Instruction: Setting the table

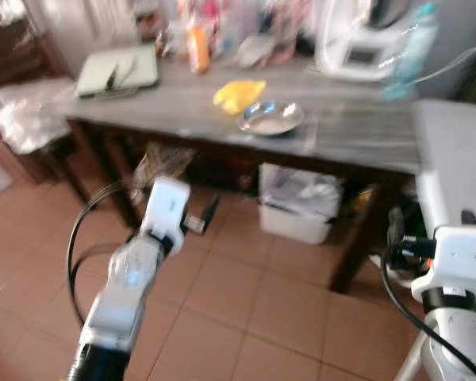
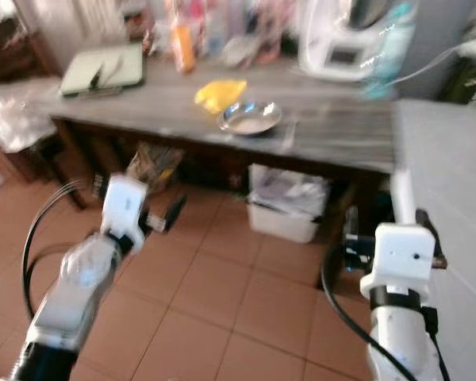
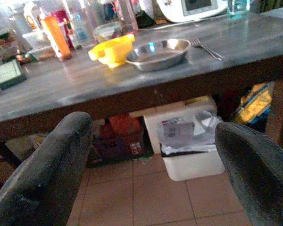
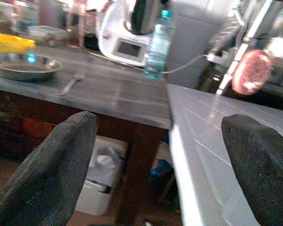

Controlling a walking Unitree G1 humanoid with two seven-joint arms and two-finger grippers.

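A long surface (image 1: pixel 222 111) of streaked grey wood grain on a dark brown frame carries a shiny round silver metal bowl (image 1: pixel 270 118) beside a bright yellow plastic object (image 1: pixel 239 94). A slim silver metal fork (image 3: pixel 206 48) lies near the bowl. An orange bottle (image 3: pixel 56 36) and a pale teal clear plastic bottle (image 4: pixel 158 45) stand further back, by a white appliance (image 1: pixel 357 44). The floor (image 1: pixel 246 302) is terracotta tile. Each end effector has matte black fingers (image 3: pixel 47 174).

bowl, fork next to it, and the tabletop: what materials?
Shallow round silver bowl: looks like polished metal, probably stainless steel; it mirrors bright highlights. Thin silver fork beside it: likely metal too, glinting, though small. Long grey streaked tabletop: glossy, reflecting light; the veining suggests stone or a stone-look laminate, can't tell which. Its edge is dark brown, possibly wood.
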